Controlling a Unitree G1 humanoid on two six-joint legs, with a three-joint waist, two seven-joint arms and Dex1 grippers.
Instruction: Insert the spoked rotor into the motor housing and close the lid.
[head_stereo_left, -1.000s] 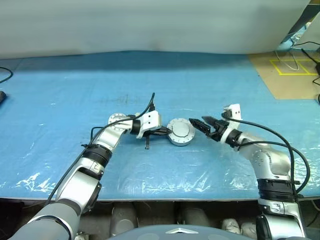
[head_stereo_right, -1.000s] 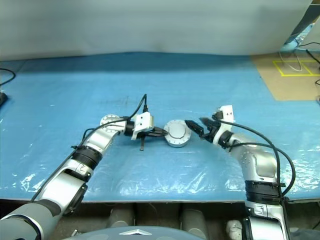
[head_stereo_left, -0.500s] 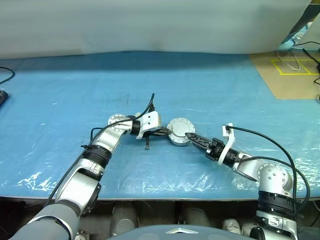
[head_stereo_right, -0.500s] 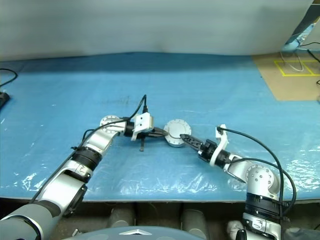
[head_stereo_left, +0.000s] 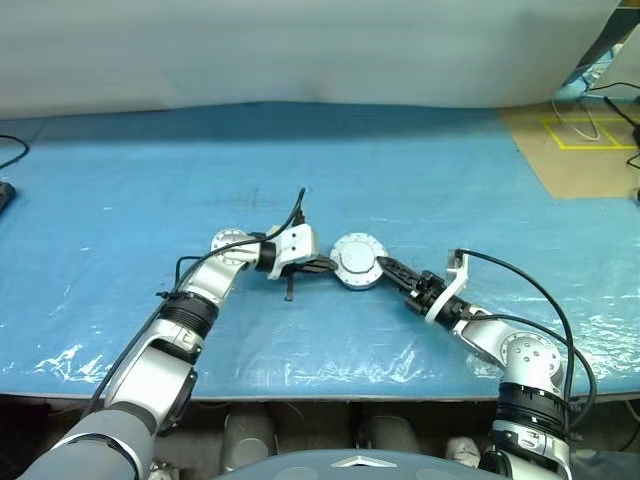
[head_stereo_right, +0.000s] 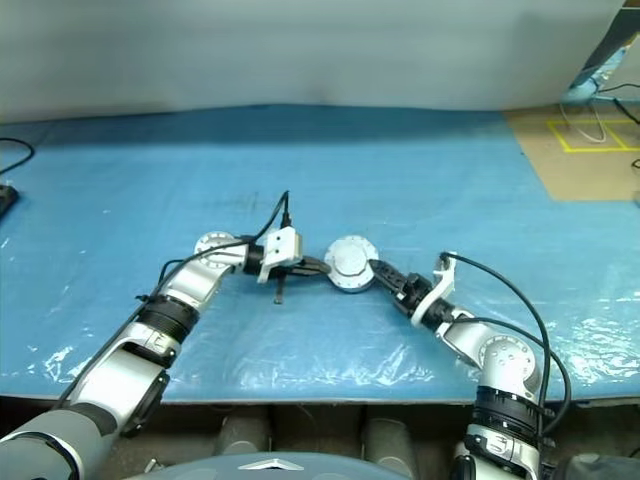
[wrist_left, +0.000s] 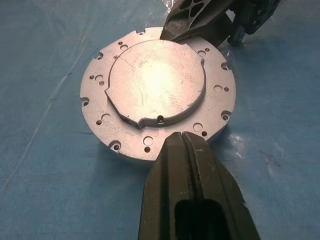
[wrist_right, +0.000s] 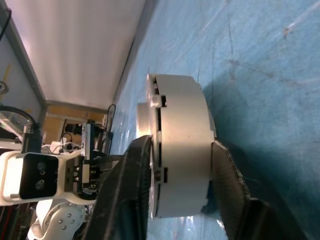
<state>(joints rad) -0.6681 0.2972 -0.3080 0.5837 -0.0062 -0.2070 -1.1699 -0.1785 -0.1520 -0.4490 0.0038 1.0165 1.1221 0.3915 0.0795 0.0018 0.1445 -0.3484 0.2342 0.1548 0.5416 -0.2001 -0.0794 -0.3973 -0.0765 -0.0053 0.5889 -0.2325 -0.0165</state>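
Note:
The motor housing (head_stereo_left: 358, 262) stands on the blue sheet at the table's middle, a squat silver cup (wrist_right: 182, 145) seen side-on in the right wrist view. The lid (wrist_left: 155, 85), a silver disc with small holes and a raised centre plate, lies flat on top of it. My left gripper (head_stereo_left: 328, 266) is shut, its tip (wrist_left: 182, 137) against the housing's left edge. My right gripper (head_stereo_left: 385, 268) reaches in from the right and clamps the housing's rim, one finger (wrist_right: 135, 170) on the lid's face, the other finger (wrist_right: 225, 170) at the bottom edge. The spoked rotor is hidden.
Wrinkled blue plastic sheet (head_stereo_left: 420, 170) covers the table, with open room all round the housing. A brown floor patch with yellow tape (head_stereo_left: 585, 135) lies at the back right. A black cable (head_stereo_left: 10, 150) shows at the far left edge.
My right gripper came down and in from the right, rolled over, and closed its open fingers onto the housing's right rim. The left gripper and the housing stayed put.

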